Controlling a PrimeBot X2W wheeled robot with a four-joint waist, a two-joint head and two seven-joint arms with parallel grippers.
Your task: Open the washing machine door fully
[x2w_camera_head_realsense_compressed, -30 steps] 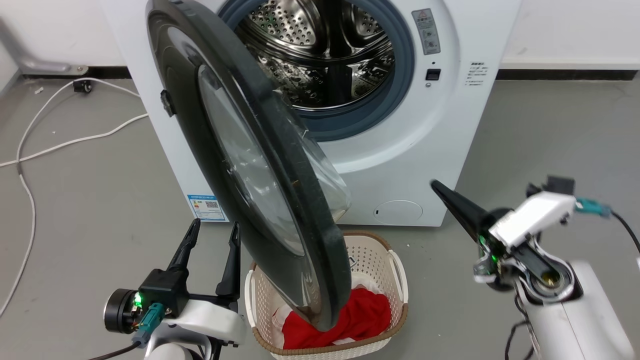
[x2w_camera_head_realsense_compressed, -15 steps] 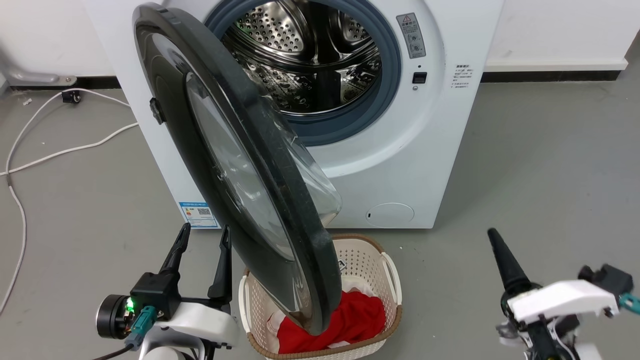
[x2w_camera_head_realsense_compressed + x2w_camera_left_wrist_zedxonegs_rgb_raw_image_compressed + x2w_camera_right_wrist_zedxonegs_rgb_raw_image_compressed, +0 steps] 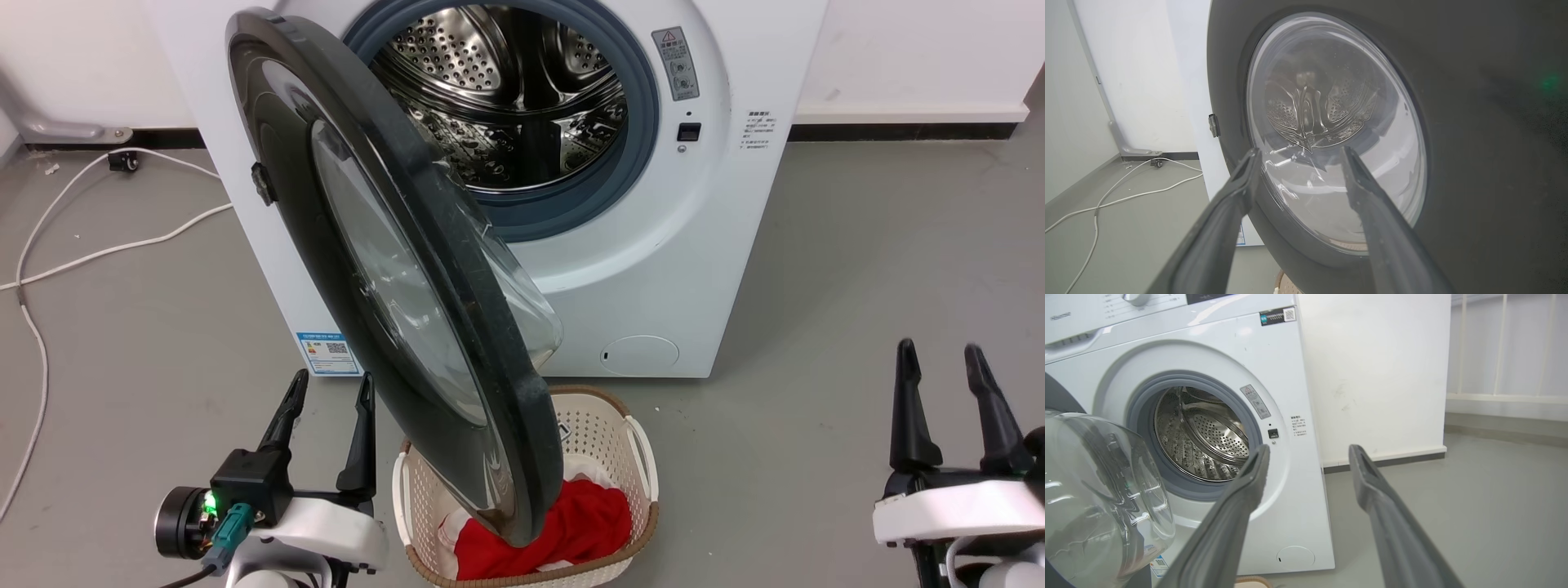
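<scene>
The white washing machine (image 3: 653, 269) stands ahead with its steel drum (image 3: 506, 98) exposed. Its round black washing machine door (image 3: 384, 269) swings out toward me, hinged at the left, its lower edge hanging over the basket. In the left wrist view the door's glass window (image 3: 1327, 126) lies just beyond the fingertips. My left gripper (image 3: 328, 388) is open at the lower left, close beside the door's outer face, holding nothing. My right gripper (image 3: 939, 355) stands open at the lower right, well clear of the machine (image 3: 1216, 416), fingers pointing up.
A cream laundry basket (image 3: 629, 441) with a red cloth (image 3: 571, 523) sits on the grey floor under the door's edge. White cables (image 3: 98, 245) trail across the floor at the left. A white wall with a dark skirting (image 3: 898, 131) runs behind.
My right arm has drawn back from near the machine's front to the lower right, and its gripper now points up with both fingers showing. The door and left gripper stay put; the camera shifted slightly.
</scene>
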